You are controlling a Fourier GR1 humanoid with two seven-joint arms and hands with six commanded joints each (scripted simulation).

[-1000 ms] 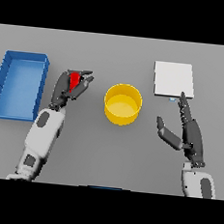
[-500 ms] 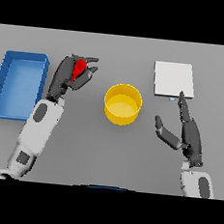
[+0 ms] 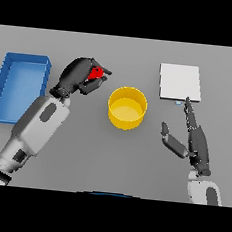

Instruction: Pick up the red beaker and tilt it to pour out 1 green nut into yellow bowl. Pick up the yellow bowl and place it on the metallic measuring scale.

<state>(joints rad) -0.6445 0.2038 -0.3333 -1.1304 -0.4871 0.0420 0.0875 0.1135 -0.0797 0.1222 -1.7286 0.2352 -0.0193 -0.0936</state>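
I had the red beaker (image 3: 96, 74) wrapped in my left hand (image 3: 80, 77), fingers and thumb curled round it so that only a small patch of red showed between them; it sat near the yellow bowl (image 3: 127, 107), off its left rim and not yet over the opening. I judged the beaker small, stiff and light, the sort of thing that could twist in a full-hand hold, so the grip belonged round its body with the mouth left free toward the bowl. Whether the green nut was inside I could not tell, since the hand hid the beaker's mouth. The bowl looked rigid and light too, with a wide open rim that I reckoned was the natural place to take it, by the wall on the right side. My right hand (image 3: 195, 143) rested to the bowl's right, fingers straight, thumb out, holding nothing, its fingertips just below the metallic measuring scale (image 3: 179, 82). A blue tray (image 3: 1, 85) lay at the far left, beside my left forearm. Nothing stood between beaker and bowl, nor between bowl and scale.
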